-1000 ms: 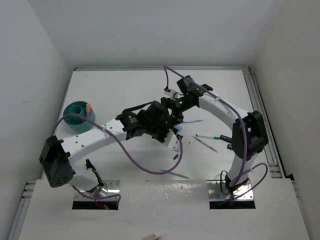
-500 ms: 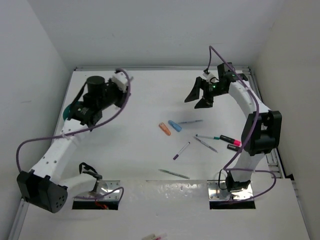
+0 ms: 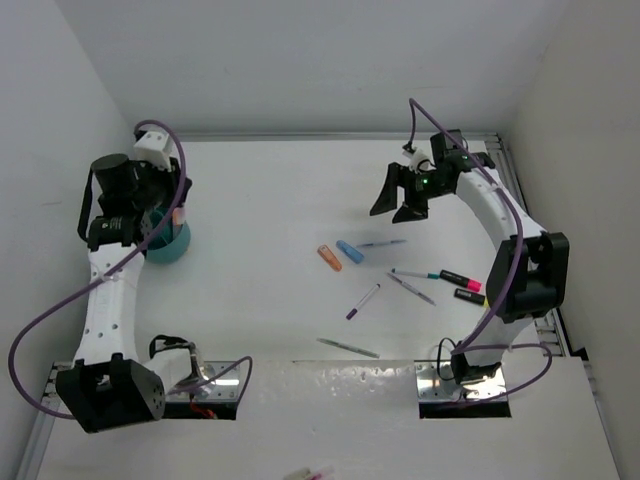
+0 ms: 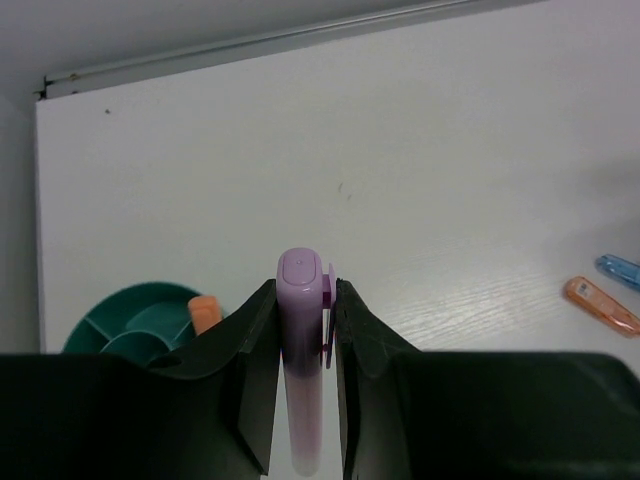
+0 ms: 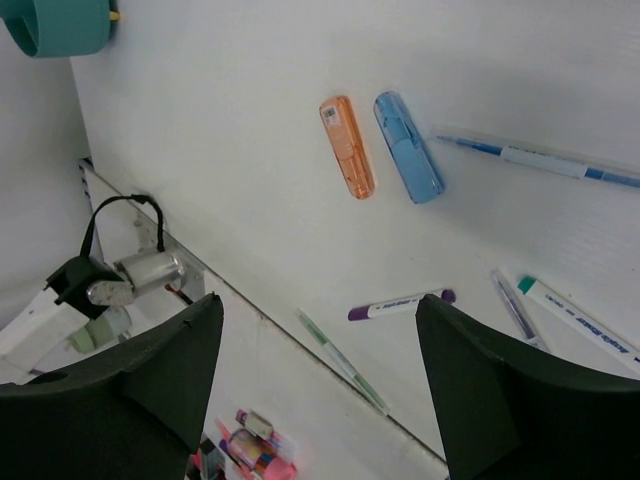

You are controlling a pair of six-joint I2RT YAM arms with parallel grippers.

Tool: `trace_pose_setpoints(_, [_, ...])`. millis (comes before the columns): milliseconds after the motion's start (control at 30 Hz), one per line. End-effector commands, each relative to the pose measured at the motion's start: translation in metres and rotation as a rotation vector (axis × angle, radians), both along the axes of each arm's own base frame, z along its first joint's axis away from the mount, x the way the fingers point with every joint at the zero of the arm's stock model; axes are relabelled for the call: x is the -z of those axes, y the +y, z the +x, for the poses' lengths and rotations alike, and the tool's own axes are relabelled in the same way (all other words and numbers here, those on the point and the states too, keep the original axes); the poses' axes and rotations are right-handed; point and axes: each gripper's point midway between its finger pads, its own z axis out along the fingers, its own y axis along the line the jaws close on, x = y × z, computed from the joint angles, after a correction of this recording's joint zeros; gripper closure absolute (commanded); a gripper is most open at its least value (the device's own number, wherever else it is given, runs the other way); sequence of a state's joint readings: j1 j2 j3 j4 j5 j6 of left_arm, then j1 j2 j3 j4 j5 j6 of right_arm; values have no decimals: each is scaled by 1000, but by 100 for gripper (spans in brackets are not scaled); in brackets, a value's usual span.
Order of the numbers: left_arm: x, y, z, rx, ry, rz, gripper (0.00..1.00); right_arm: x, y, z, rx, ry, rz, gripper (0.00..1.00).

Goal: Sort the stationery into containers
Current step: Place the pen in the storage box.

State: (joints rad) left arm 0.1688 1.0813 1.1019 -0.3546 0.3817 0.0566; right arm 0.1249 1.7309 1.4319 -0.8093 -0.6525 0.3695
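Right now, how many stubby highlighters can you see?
4. An orange highlighter and blue highlighter side by side mid-table; lilac highlighter clamped in the left gripper; peach highlighter in the teal cup. More may hide inside; blurry things at the near edge are unclear.

The light is bright and even, coming from above — the white table (image 3: 270,190) carries only soft, faint shadows. A mild glare lies on its glossy near edge. In the wrist views the left claw (image 4: 305,295) and the right claw (image 5: 318,310) are dark and a little blurred.
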Motion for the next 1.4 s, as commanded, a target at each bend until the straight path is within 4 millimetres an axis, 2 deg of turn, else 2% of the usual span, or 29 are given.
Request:
trace_pose_setpoints(0, [-19, 13, -7, 11, -45, -5, 100, -10, -4, 4, 0, -87, -22, 23])
trace_pose_setpoints(33, [-17, 25, -8, -17, -43, -4, 100, -8, -4, 3, -1, -82, -21, 24])
trace_pose_setpoints(133, [-12, 32, -6, -1, -37, -24, 100, -4, -4, 3, -5, -76, -24, 24])
trace_pose_setpoints(233, [-1, 48, -2, -11, -45, -28, 100, -1, -4, 0, -11, -71, -26, 24])
trace_pose_setpoints(267, [10, 45, -2, 24, -34, -42, 100, 1, -5, 0, -12, -67, -26, 24])
trace_pose_setpoints(333, [13, 47, 2, 57, -72, -25, 100, 3, -6, 0, -13, -65, -29, 24])
trace_pose_setpoints(500, [40, 49, 15, 100, -38, -60, 100, 7, -7, -1, -3, -39, -3, 24])
trace_pose_setpoints(667, [42, 57, 31, 108, -87, -29, 100, 9, -7, 1, -3, -29, 9, 24])
trace_pose_setpoints(833, [56, 67, 44, 112, -62, 7, 100, 14, -7, 2, -3, -14, 14, 24])
trace_pose_setpoints(900, [53, 72, 51, 114, -94, 51, 100, 16, -7, 2, -5, -10, 13, 25])
trace_pose_setpoints(1367, [81, 87, 62, 109, -82, 110, 100, 20, -8, 6, -8, 3, 11, 25])
